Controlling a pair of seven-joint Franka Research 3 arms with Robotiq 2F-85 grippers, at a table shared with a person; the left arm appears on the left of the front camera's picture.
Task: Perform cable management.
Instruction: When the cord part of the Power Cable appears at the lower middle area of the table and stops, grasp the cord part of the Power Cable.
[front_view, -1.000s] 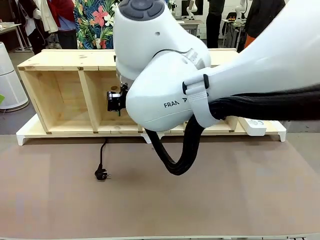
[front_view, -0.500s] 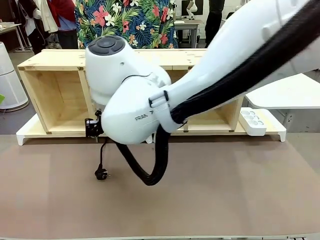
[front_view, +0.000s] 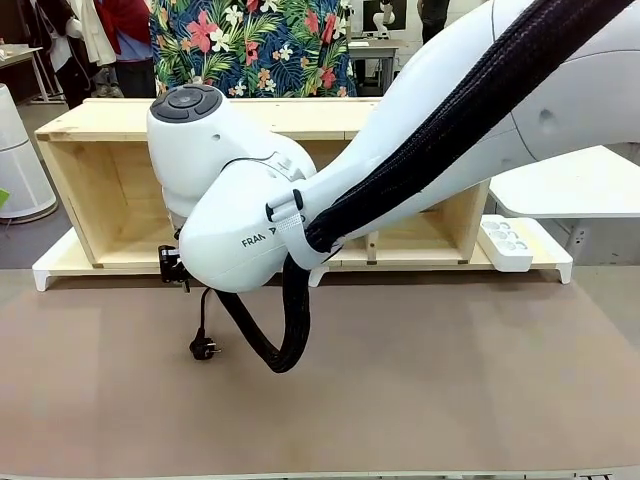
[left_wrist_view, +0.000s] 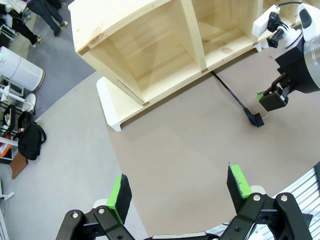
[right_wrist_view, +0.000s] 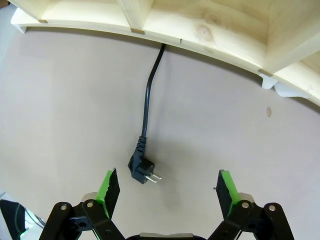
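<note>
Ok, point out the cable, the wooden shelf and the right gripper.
cable (right_wrist_view: 138, 165), right wrist view, on its plug body
wooden shelf (front_view: 100, 118), front view, on its top board
right gripper (right_wrist_view: 168, 175), right wrist view, midway between its open fingertips

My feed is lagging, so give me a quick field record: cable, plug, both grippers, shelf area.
cable: black, runs out from under the shelf onto the table, lying loose
plug: flat on the table, untouched
right gripper: open, above the plug, holding nothing
left gripper: open, empty, higher above the table
power strip: white, beside the shelf's right end
</note>
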